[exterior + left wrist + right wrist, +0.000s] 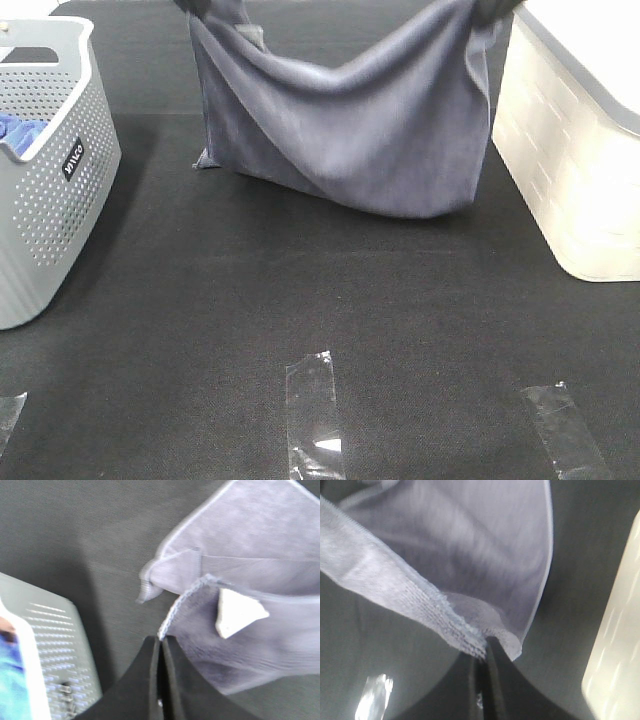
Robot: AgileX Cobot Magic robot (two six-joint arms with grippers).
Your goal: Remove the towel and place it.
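The grey-lavender towel point(360, 130) hangs spread between my two grippers over the far middle of the black table, sagging in the middle, with its lower edge down on the table. My left gripper point(205, 6) is shut on the towel's upper left corner, and my right gripper point(488, 10) is shut on the upper right corner; both sit at the top edge of the high view. In the left wrist view the black fingertips point(161, 642) pinch the stitched hem of the towel point(250, 565), near a white label point(236, 612). The right wrist view shows my gripper point(482, 652) clamped on a corner of the towel point(470, 545).
A grey perforated basket point(50, 210) stands at the left with a bright blue cloth point(18, 128) inside. A white basket point(570, 170) stands at the right, close to the towel's right edge. Strips of clear tape point(312, 415) lie on the near table.
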